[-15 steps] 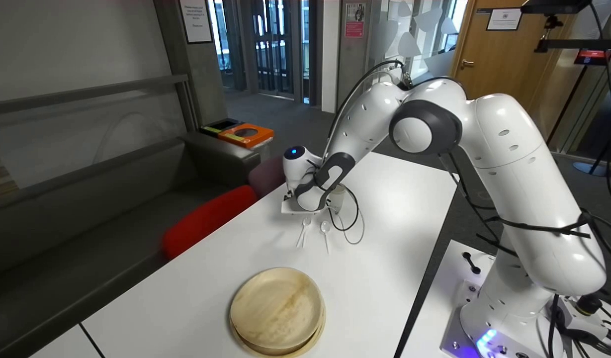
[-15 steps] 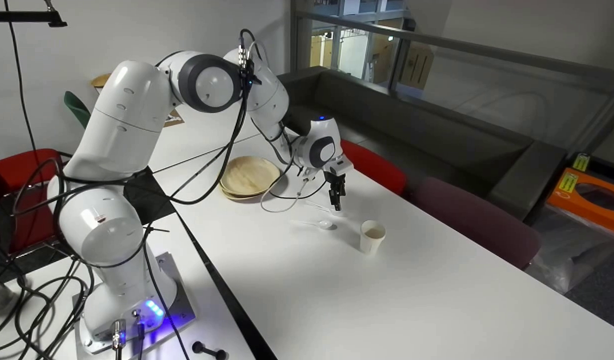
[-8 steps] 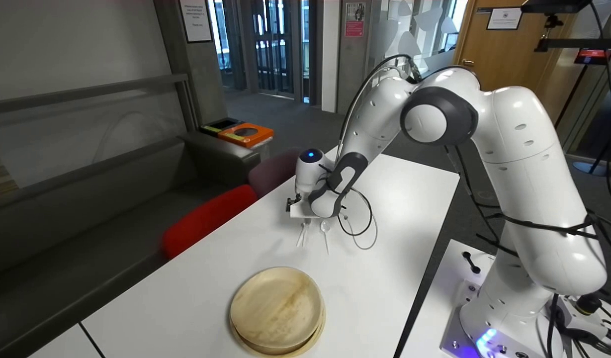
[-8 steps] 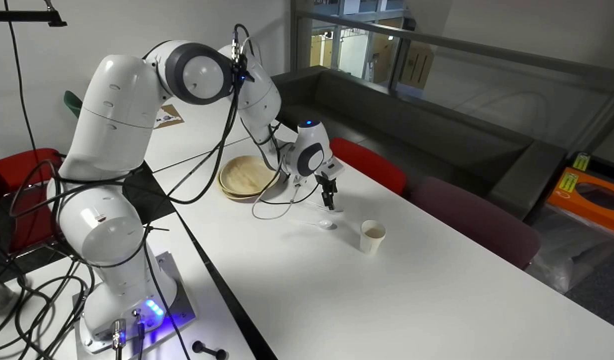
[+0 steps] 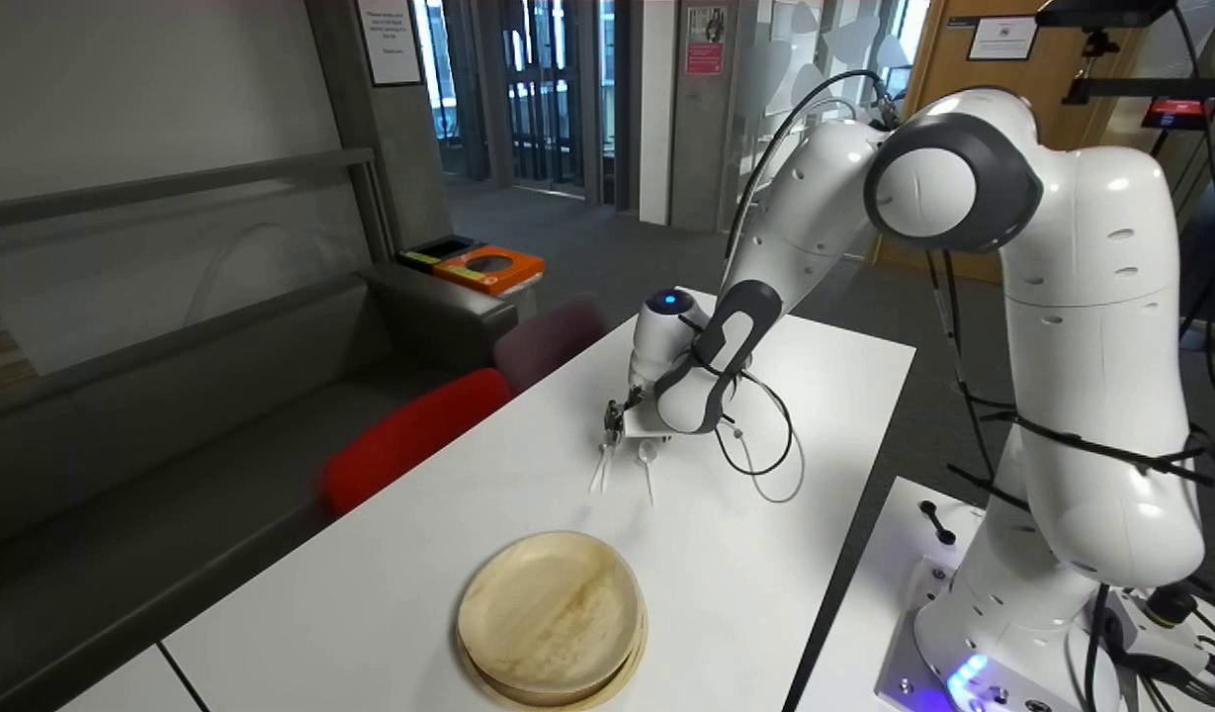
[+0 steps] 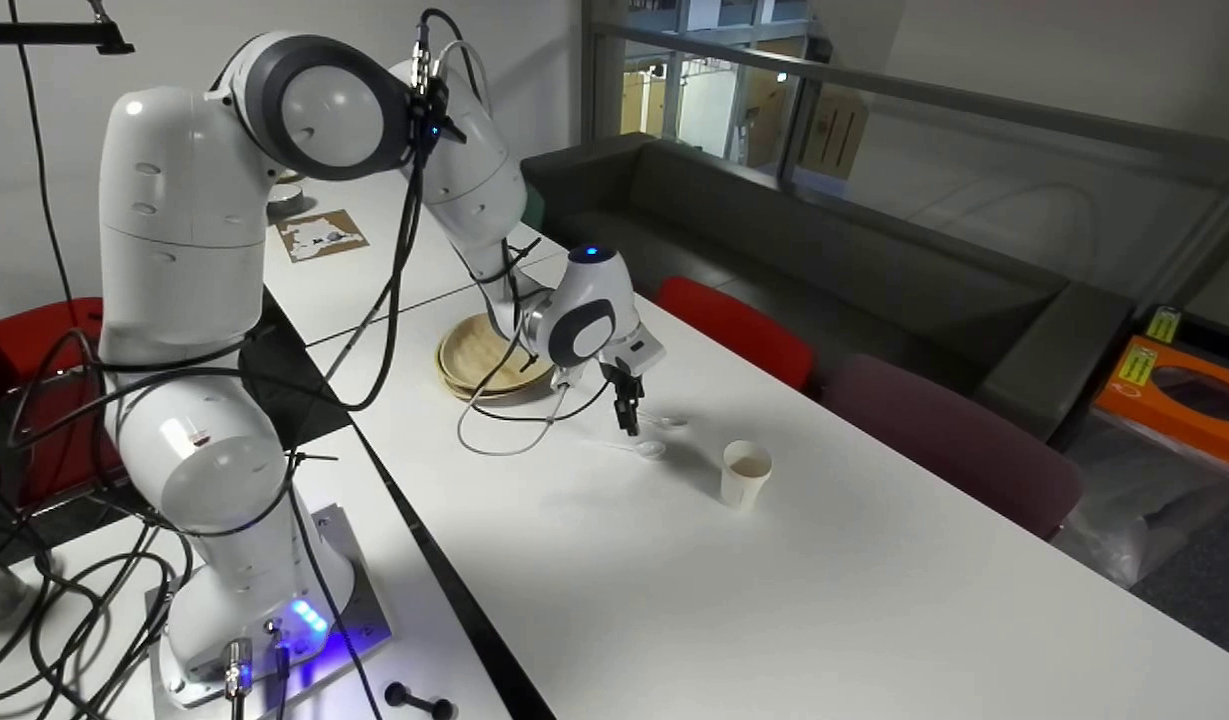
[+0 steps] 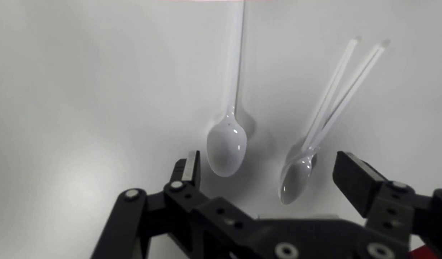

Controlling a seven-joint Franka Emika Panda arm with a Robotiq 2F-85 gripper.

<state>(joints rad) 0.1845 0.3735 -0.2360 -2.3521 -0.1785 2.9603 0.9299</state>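
My gripper (image 7: 268,154) stands open above the white table, with nothing between its fingers. Seen from the wrist, a single white plastic spoon (image 7: 226,149) lies bowl-down-picture beside the left finger (image 7: 192,169). Two more white spoons (image 7: 296,180) lie stacked bowl on bowl, their handles spread apart, nearer the right finger (image 7: 357,180). All the spoons lie apart from the fingers. In an exterior view the gripper (image 6: 627,415) hangs just over the spoon bowls, pointing down. There the single spoon (image 6: 649,449) shows below the fingertips, while the stacked pair (image 6: 666,421) is partly hidden behind the gripper.
A white paper cup (image 6: 744,472) stands upright near the spoons; the arm hides it in an exterior view. Stacked wooden plates (image 5: 553,613) rest on the table. A red chair (image 5: 419,435) and a maroon chair (image 5: 548,336) line the table edge. Cables loop beside the wrist.
The arm has drawn back toward its base with the elbow rising. The gripper has shifted across the spoons, from the stacked pair's side toward the single spoon, staying open. The spoons, cup and plates have not moved.
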